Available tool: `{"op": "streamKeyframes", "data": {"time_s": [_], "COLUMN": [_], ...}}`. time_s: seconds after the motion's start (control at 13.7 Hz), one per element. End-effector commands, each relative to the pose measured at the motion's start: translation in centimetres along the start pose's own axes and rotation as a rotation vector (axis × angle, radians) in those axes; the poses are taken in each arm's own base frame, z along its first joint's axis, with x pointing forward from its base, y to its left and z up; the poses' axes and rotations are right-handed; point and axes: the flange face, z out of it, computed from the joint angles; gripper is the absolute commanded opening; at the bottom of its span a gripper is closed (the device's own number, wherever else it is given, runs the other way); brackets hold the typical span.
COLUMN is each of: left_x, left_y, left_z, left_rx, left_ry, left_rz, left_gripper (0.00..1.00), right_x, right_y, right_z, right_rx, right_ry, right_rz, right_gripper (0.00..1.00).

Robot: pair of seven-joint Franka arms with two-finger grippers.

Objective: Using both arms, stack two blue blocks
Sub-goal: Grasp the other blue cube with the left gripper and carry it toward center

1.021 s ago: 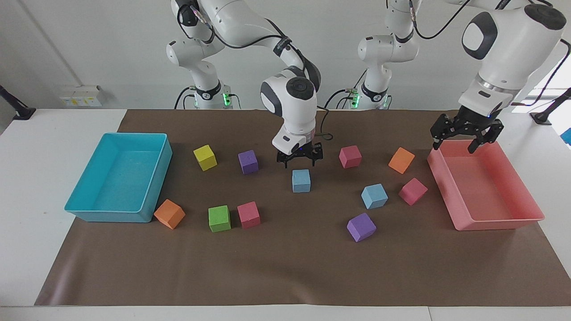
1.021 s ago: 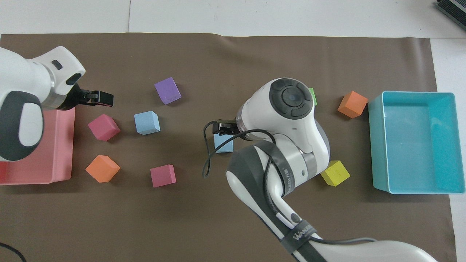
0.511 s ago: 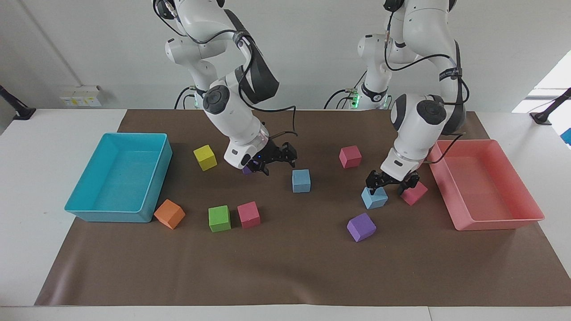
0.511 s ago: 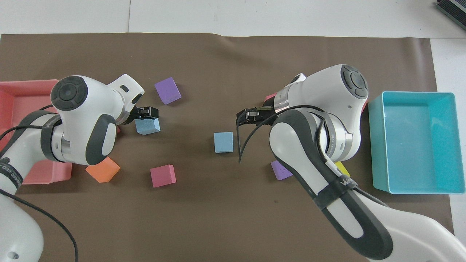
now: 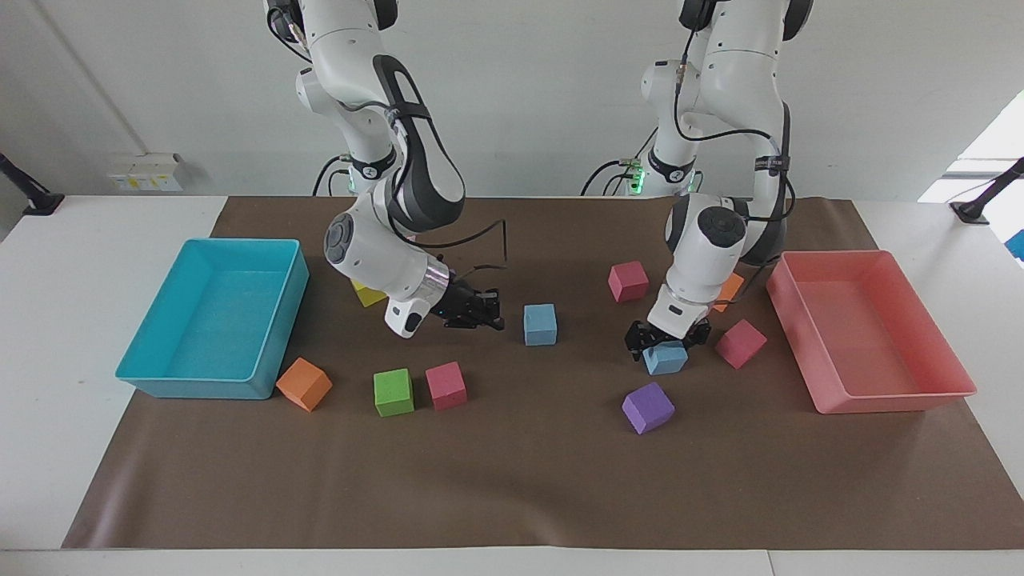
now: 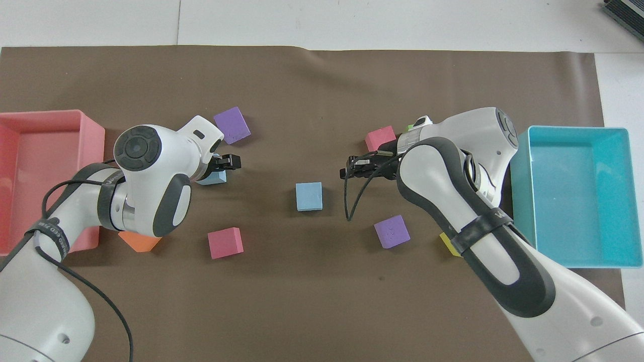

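My left gripper (image 5: 666,338) down on blue block (image 5: 665,358), fingers astride it, still open. My right gripper (image 5: 478,311) low, tilted; empty, can't tell if open or shut. Second blue block (image 5: 540,324) at its 3 o'clock, apart. Purple block (image 5: 648,407) at 6 of first blue block, pink block (image 5: 741,343) beside. Brown mat (image 5: 512,480) bare between blue blocks.

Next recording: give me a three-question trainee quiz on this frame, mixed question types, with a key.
1. True or false: the two blue blocks are already stacked.
2. Which gripper is down on a blue block: A) left gripper B) right gripper?
3. Fill in: the free blue block sits on the brown ____.

Key: 1 false; 2 A; 3 mat. The right gripper is low beside the free block, not touching it.
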Motion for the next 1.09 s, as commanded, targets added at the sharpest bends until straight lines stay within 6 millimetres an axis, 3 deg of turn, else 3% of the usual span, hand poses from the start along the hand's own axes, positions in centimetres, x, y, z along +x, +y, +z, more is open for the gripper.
{"op": "streamKeyframes", "data": {"time_s": [0.0, 0.07, 0.15, 0.29, 0.36, 0.66, 1.02], "left_x": [0.1, 0.1, 0.2, 0.0, 0.2, 1.1, -2.4], "left_y": [-0.5, -0.6, -0.7, -0.8, -0.6, 2.9, 13.2], "left_z": [-0.7, -0.8, -1.1, -2.2, -4.1, -10.1, -11.9], "left_rx": [0.015, 0.024, 0.042, 0.056, 0.055, 0.075, 0.03], "left_ry": [0.002, -0.003, 0.003, -0.01, -0.007, -0.061, -0.003], "left_rz": [-0.01, -0.004, 0.011, 0.016, 0.018, 0.043, 0.035], "left_gripper": [0.75, 0.42, 0.26, 0.06, 0.0, 0.0, 0.0], "right_x": [-0.4, -0.4, -0.7, -1.1, -1.6, -2.5, -3.8], "right_y": [2.0, 2.5, 3.0, 5.0, 5.9, 6.7, 7.9], "right_z": [0.8, 1.3, 2.0, 3.1, 3.6, 5.2, 5.8], "right_rx": [0.046, 0.059, 0.074, 0.11, 0.141, 0.195, 0.231], "right_ry": [0.007, 0.006, 0.002, 0.012, 0.03, 0.07, 0.079], "right_rz": [0.001, 0.024, 0.045, 0.06, 0.084, 0.144, 0.226], "right_gripper": [0.0, 0.0, 0.0, 0.0, 0.0, 0.0, 0.0]}}
